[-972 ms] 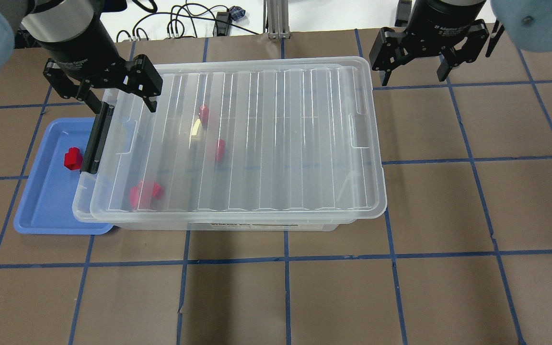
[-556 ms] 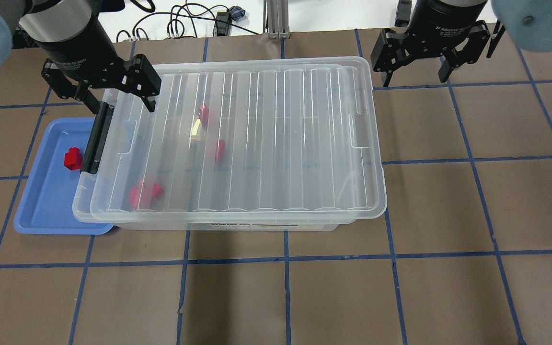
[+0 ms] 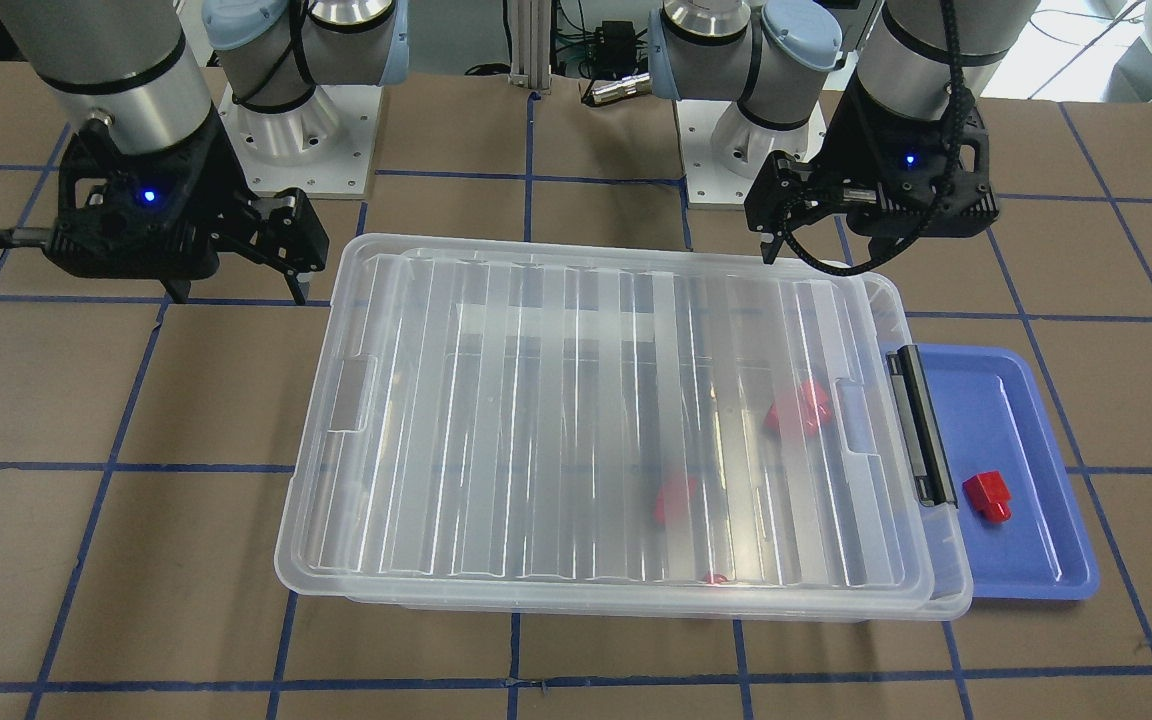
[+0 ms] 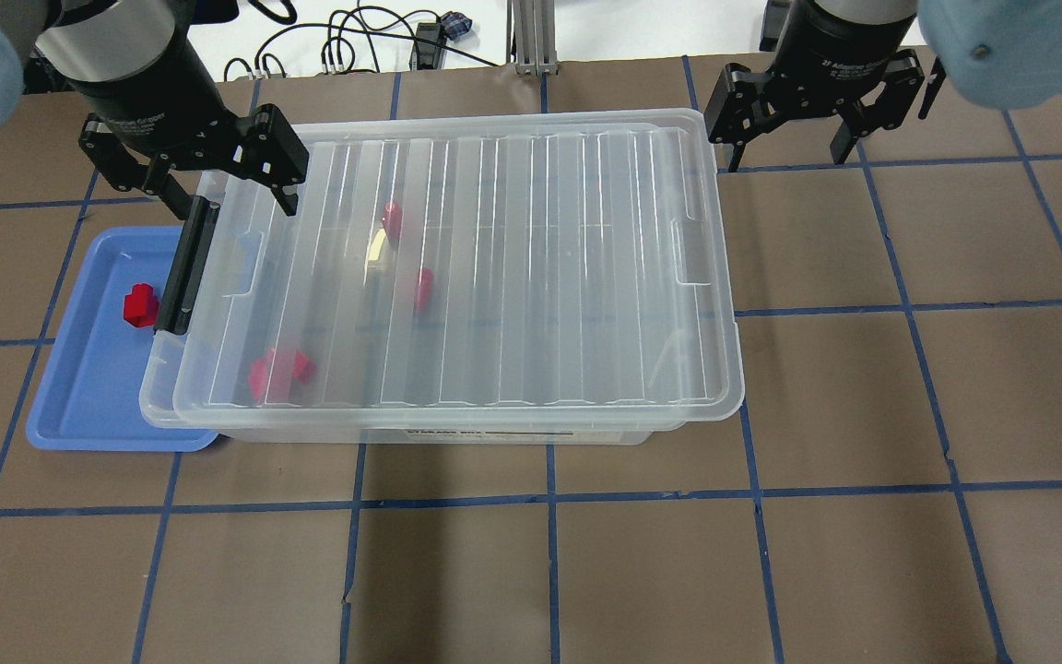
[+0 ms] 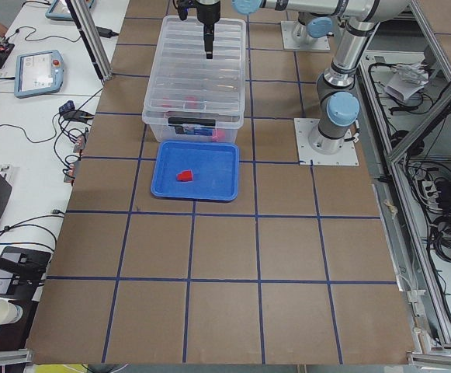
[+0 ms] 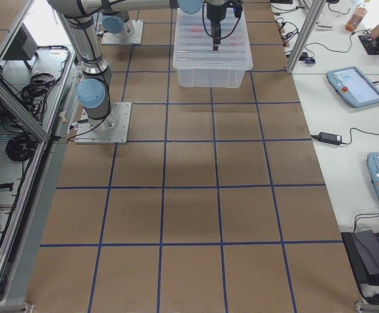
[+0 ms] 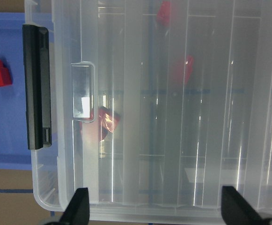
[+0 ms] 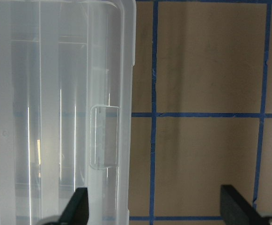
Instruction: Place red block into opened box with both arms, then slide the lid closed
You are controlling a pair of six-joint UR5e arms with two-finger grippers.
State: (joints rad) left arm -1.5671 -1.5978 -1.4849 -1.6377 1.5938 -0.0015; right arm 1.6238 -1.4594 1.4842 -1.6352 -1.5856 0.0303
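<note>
Judging by the overhead view, the job looked nearly finished. At lower left of that frame the box [image 4: 155, 406] showed a narrow strip of rim outside the lid [image 4: 494, 277], which overhung at the right. A short slide toward the latch bar [image 4: 188, 267] seemed all that was left. Red blocks [image 4: 280, 372] lay inside under the lid, while one red block [image 4: 138, 305] sat apart in the blue tray [image 4: 79, 397]. Farther back, the left gripper [image 4: 229, 195] hung over the lid's upper-left corner, fingers spread and empty. The right gripper [image 4: 787, 159] hovered off the upper-right corner, likewise spread and empty. Only the left wrist view showed the uncovered strip up close. The right wrist view showed the lid's notch [image 8: 103, 136] beside bare worktop [image 8: 206, 61].
</note>
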